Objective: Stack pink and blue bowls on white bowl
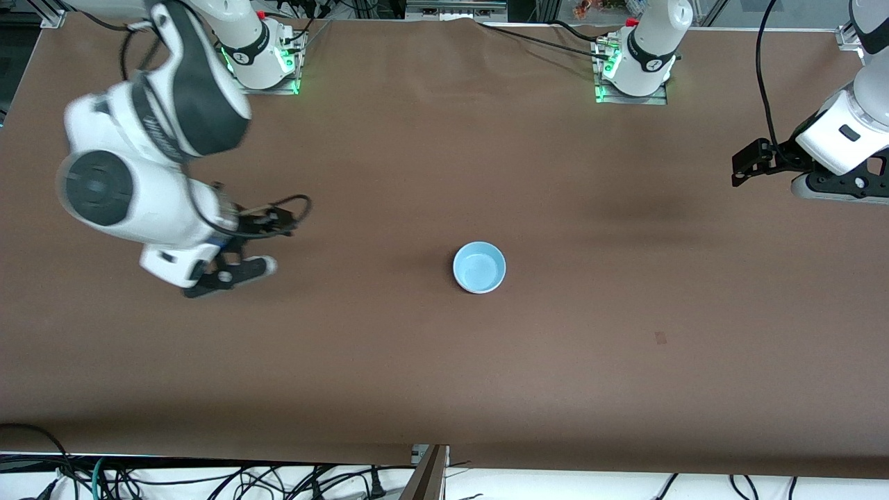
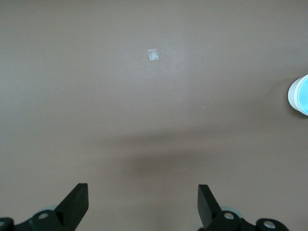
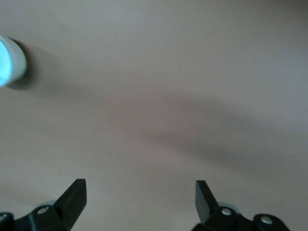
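Front view: we see the blue bowl [image 1: 479,267] at frame centre, apparently topping the stack, so both grippers, left [image 1: 746,164] at the right edge, right [image 1: 239,267] at centre-left, hang released, holding nothing.

right gripper [image 3: 139,202]: jaws spread wide, nothing between them | over bare brown counter [image 3: 168,96] | blue bowl [image 3: 9,62]: cut off at view's edge, well apart from jaws
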You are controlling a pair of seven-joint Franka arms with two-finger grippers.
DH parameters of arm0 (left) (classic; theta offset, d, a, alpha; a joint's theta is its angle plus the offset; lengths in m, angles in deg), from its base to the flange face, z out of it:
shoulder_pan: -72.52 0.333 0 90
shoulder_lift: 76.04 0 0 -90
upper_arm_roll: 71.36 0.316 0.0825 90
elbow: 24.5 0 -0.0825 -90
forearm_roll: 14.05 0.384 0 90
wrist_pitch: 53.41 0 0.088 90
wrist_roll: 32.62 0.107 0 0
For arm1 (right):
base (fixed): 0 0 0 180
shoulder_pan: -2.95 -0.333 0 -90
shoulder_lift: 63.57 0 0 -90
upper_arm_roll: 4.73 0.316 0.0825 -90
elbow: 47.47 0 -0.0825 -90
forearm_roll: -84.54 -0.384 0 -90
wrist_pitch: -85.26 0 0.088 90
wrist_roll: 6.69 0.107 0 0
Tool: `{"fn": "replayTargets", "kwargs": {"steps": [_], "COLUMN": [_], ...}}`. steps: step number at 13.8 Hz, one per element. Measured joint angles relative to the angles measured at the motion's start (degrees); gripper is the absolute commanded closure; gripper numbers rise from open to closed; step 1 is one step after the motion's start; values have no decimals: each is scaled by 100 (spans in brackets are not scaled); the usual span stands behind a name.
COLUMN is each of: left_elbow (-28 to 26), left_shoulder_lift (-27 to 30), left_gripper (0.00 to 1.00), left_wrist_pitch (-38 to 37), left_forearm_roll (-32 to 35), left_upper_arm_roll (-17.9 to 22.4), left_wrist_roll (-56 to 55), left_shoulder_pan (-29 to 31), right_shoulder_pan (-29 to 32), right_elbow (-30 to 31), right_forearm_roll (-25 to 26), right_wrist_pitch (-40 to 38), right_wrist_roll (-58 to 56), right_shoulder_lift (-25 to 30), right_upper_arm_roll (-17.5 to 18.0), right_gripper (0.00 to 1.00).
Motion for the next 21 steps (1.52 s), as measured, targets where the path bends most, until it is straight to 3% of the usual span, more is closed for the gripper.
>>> {"fn": "replayTargets", "kwargs": {"steps": [4,6,10,18,21], "left_elbow": [1,1,3,4,4], "left_shoulder_lift": [0,0,0,-1,-1], "left_gripper": [0,0,0,0,0], "left_wrist_pitch": [-3,-4,-6,-33,-36], "left_forearm_roll": [0,0,0,0,0], "left_upper_arm_roll": [0,0,0,0,0], "left_wrist_roll": [0,0,0,0,0], "left_shoulder_pan": [3,4,5,6,6], "right_shoulder_pan": [134,139,342,865,898], "right_elbow": [11,34,122,1601,1740], "right_forearm_roll": [209,511,570,342,166], "right_wrist_pitch": [-721,-997,-959,-905,-880], "right_wrist_roll": [-529,-579,-578,-576,-236], "right_shoulder_lift": [596,833,1368,2262,2329], "right_upper_arm_roll": [-493,-517,-542,-552,-525], "right_gripper": [0,0,0,0,0]}}
